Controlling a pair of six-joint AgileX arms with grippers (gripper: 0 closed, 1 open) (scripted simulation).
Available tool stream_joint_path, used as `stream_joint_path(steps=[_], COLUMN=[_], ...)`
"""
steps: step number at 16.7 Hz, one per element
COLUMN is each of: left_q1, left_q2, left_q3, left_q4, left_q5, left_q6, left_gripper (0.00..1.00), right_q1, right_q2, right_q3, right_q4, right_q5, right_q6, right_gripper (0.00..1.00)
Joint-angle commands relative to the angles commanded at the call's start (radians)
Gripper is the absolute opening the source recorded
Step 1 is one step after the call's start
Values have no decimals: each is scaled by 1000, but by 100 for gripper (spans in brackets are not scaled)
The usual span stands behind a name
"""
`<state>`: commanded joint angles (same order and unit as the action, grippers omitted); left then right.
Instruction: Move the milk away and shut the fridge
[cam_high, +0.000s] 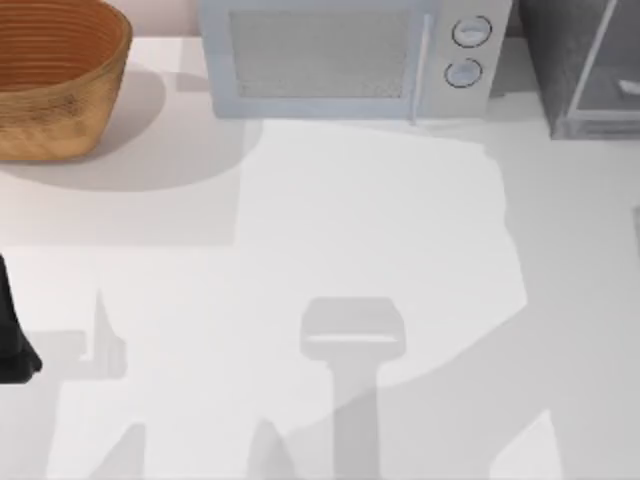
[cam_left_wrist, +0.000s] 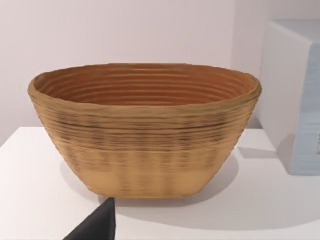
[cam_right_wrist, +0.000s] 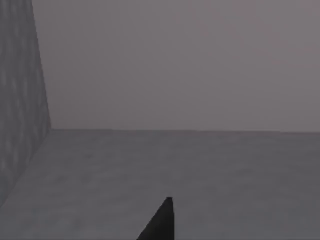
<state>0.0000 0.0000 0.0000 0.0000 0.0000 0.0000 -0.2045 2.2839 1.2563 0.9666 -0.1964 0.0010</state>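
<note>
The fridge (cam_high: 540, 60), a dark-grey speckled cabinet with a pale-framed glassy door panel (cam_high: 605, 75), stands at the table's far right corner. In the right wrist view I see its speckled inner wall (cam_right_wrist: 20, 100) and bare grey floor (cam_right_wrist: 175, 165), so the door is open. A dark tip of my right gripper (cam_right_wrist: 161, 224) reaches toward that inside. The milk is out of view. My left gripper (cam_left_wrist: 96, 226) is parked at the table's left edge (cam_high: 12, 345), facing the basket.
A woven brown basket (cam_high: 50, 75) (cam_left_wrist: 145, 130) sits at the far left corner. A light-grey microwave (cam_high: 350, 55) with two round knobs stands at the back between basket and fridge; its side (cam_left_wrist: 295, 95) also shows from the left wrist.
</note>
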Motion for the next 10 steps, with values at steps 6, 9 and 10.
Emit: stream_joint_path(steps=[6, 9, 10], left_q1=[0, 0, 0], left_q2=[0, 0, 0], left_q3=[0, 0, 0], left_q4=[0, 0, 0], left_q5=[0, 0, 0], left_q6=[0, 0, 0], left_gripper=[100, 100, 100], right_q1=[0, 0, 2], right_q2=[0, 0, 0], right_q3=[0, 0, 0], right_q4=[0, 0, 0], right_q5=[0, 0, 0], right_q6=[0, 0, 0], right_gripper=[100, 100, 100])
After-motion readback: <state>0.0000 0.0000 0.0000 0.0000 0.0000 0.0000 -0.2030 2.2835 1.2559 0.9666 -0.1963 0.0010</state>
